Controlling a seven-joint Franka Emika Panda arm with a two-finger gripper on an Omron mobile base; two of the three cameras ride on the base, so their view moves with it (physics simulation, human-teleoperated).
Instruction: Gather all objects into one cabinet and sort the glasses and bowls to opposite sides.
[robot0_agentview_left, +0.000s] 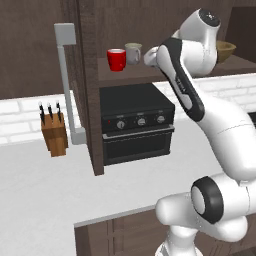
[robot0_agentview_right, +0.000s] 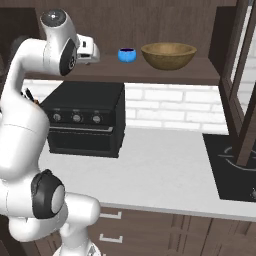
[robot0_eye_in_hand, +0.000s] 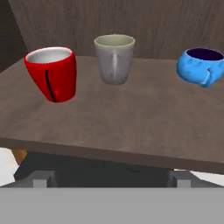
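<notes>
On the cabinet shelf (robot0_agentview_left: 130, 74), red cup (robot0_eye_in_hand: 52, 73) at the left end, grey-green mug (robot0_eye_in_hand: 114, 58) just beside it to the right, not touching. Small blue bowl (robot0_eye_in_hand: 201, 65) further right along the same shelf, apart from the mug; hand view shows a handle-like loop on its front. Large wooden bowl (robot0_agentview_right: 168, 55) right of the blue bowl, close but apart, toward the right end of the shelf. All four upright.

Hand (robot0_eye_in_hand: 111, 178) hovers in front of the shelf edge, facing the mug; fingers (robot0_eye_in_hand: 43, 178) spread wide, nothing between them, touching nothing.

Cabinet door (robot0_agentview_left: 85, 85) open, long grey bar handle (robot0_agentview_left: 67, 85) on it. Black oven (robot0_agentview_left: 136, 122) sits on the bench (robot0_agentview_left: 45, 185) under the shelf. Knife block (robot0_agentview_left: 53, 131) on the bench left of the door. White brick wall behind; dark cooktop (robot0_agentview_right: 232, 167) at right in right base view.
</notes>
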